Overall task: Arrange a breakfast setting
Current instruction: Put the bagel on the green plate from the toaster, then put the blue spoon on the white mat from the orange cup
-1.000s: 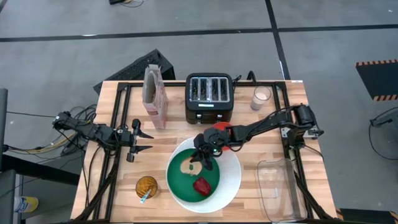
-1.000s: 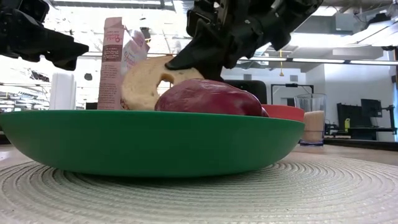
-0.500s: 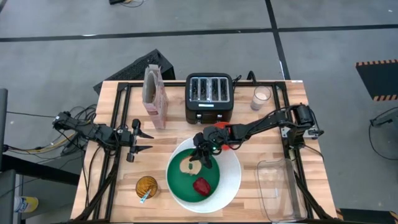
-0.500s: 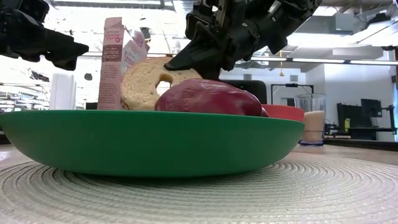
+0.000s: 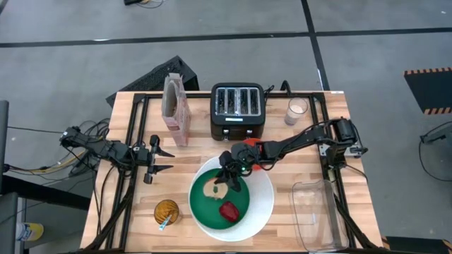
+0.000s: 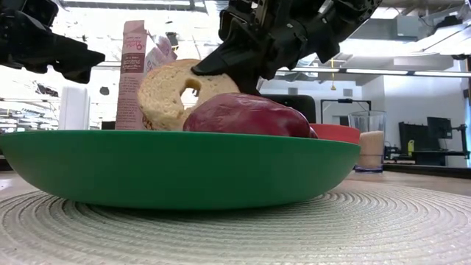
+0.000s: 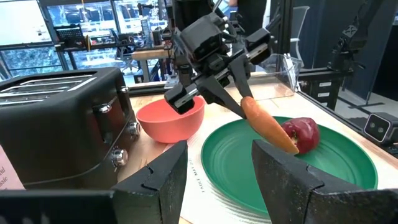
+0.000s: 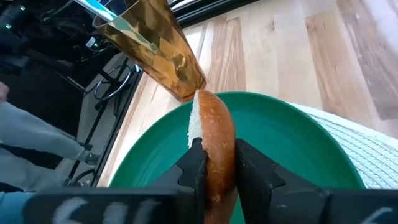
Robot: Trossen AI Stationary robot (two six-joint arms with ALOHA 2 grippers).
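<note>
- Right gripper (image 5: 227, 178) reaching in over the green plate (image 5: 201, 208), fingers (image 8: 193, 168) pinching the bagel half (image 6: 176, 92) by its edge, one on each side, only narrowly parted.
- Bagel half now tilting up more on edge than a second ago, hole (image 6: 193, 90) plainly showing in the low view, where it was lying flatter and half hidden behind the red fruit (image 6: 246, 115).
- Bagel's lower end looking close to the plate's floor; touching or not, cannot tell.
- Red fruit lying on the green plate just beside the bagel, same spot as before.
- Green plate sitting on the white woven placemat, both unmoved.
- Red-orange bowl (image 7: 171, 118) standing between the toaster (image 5: 238, 111) and the plate, partly under the right arm.
- Cereal box (image 5: 175, 109) standing upright to the left of the toaster.
- Amber cup (image 5: 167, 212) holding the blue-handled spoon (image 5: 163, 224), left of the plate.
- Left gripper (image 5: 164, 160) hanging over the table's left side, fingers (image 7: 168, 177) partly open and holding nothing, exactly where it was a second ago.
</note>
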